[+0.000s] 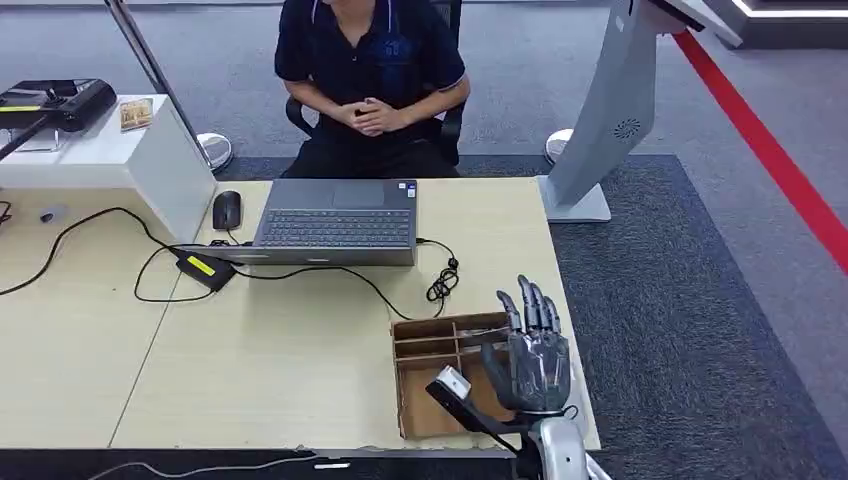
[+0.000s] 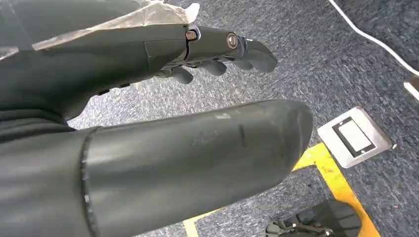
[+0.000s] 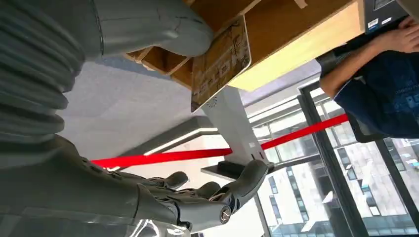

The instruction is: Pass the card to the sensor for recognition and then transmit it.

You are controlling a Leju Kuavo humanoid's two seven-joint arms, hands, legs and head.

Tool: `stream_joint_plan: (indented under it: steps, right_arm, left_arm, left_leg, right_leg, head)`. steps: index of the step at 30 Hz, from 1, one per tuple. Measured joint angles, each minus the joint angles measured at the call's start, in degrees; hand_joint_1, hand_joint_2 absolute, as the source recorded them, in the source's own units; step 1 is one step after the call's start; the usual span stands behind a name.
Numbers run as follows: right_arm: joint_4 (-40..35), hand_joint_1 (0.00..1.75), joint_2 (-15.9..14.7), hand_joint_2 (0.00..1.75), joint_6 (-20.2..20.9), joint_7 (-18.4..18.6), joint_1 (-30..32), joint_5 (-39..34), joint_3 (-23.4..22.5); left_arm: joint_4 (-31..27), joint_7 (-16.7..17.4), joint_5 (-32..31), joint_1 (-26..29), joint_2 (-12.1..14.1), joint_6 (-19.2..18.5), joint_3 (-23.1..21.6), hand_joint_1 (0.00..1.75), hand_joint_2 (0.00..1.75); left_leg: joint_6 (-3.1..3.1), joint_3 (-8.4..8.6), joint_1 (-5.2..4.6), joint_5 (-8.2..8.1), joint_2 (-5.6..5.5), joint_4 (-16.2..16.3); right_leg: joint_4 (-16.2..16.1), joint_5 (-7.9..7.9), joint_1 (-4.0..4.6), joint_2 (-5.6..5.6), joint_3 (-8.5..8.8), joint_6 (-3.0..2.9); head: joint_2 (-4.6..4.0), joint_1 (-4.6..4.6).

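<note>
1. Hovering over the cardboard tray (image 1: 425, 385) at the near right corner of the bench (image 1: 280, 370), the right robot hand (image 1: 535, 355) has its fingers spread and upright, holding nothing.
2. From the right wrist view, a card (image 3: 221, 61) with a brownish printed face stands on edge in the tray, just beside the thick grey thumb (image 3: 163, 27); whether the thumb touches it I cannot tell.
3. The left robot hand (image 2: 217, 49) hangs over the blue-grey carpet (image 2: 306, 64), fingers loosely extended and apart, empty.
4. Beyond the tray lie a tangle of black cable (image 1: 440, 283) and an open laptop (image 1: 335, 225), with a black mouse (image 1: 227, 210) to its left and a power brick (image 1: 205, 268) with a yellow label in front.
5. A person in a dark blue shirt (image 1: 370, 50) sits behind the laptop, hands clasped.
6. At the far left, a white raised stand (image 1: 110, 160) carries a black device (image 1: 55, 103) and a small card-like item (image 1: 136, 113).
7. Off the bench's far right corner stands a white kiosk pillar (image 1: 610, 110); a red line (image 1: 770, 150) runs along the floor past it.
</note>
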Motion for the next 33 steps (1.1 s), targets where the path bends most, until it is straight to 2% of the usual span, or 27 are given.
stream_joint_plan:
  steps: [7,12,15,22,24,25,33]
  right_arm:
    - [0.00,0.47,0.04,1.75,0.02,-0.15,0.00,-0.09,0.02]
    - [0.04,0.45,0.15,1.75,0.02,-0.96,-0.06,-0.74,0.02]
    - [0.07,0.47,0.20,1.75,0.02,-1.48,-0.23,-1.01,0.02]
    - [0.07,0.47,0.20,1.75,0.02,-1.55,-0.24,-1.03,0.02]
    - [0.61,0.45,0.48,1.75,0.02,-2.73,-0.71,-1.33,0.02]
    - [1.20,0.44,0.72,1.75,0.02,-4.00,-1.15,-2.23,0.02]
    - [2.86,0.47,1.64,1.75,0.02,-7.11,-2.08,-3.41,0.04]
  left_arm:
    - [0.00,0.00,0.07,0.00,0.00,-0.20,0.00,0.00,0.00]
    - [0.00,0.24,2.12,0.01,0.22,-4.48,0.09,0.00,0.00]
    - [0.00,0.39,4.04,-0.01,0.76,-8.39,0.24,0.00,0.00]
    - [0.00,0.39,4.24,-0.01,0.83,-8.79,0.28,0.00,0.00]
    - [0.00,1.38,7.25,-0.01,2.03,-14.14,1.59,0.00,0.00]
    - [0.00,2.58,9.94,0.02,3.02,-18.64,2.86,0.00,0.00]
    - [-0.04,5.77,15.19,0.05,5.31,-26.80,6.01,0.00,0.00]
  left_leg:
    - [0.00,0.00,0.00,0.00,0.00,0.00]
    - [0.00,0.00,0.00,0.00,0.00,0.00]
    - [0.00,0.00,0.00,0.00,0.00,0.00]
    - [0.00,0.00,0.00,0.00,0.00,0.00]
    - [0.00,0.01,0.01,0.00,0.00,0.00]
    - [0.00,0.00,0.03,0.00,0.00,0.00]
    - [0.00,0.00,0.04,0.00,0.00,0.00]
  right_leg:
    - [0.00,0.00,0.00,0.00,0.00,0.00]
    - [0.00,0.00,0.00,0.00,0.00,0.00]
    - [0.01,0.00,0.00,0.00,0.00,0.00]
    - [0.01,0.00,0.00,0.00,0.00,0.00]
    - [0.01,0.00,0.01,0.00,0.00,0.00]
    - [0.02,0.00,0.03,0.00,0.00,0.00]
    - [0.03,0.00,0.04,0.00,0.00,0.00]
  head:
    - [0.00,0.00]
    - [0.00,0.00]
    - [0.00,0.00]
    - [0.00,0.00]
    - [0.00,-0.02]
    - [0.00,-0.02]
    - [0.00,0.00]
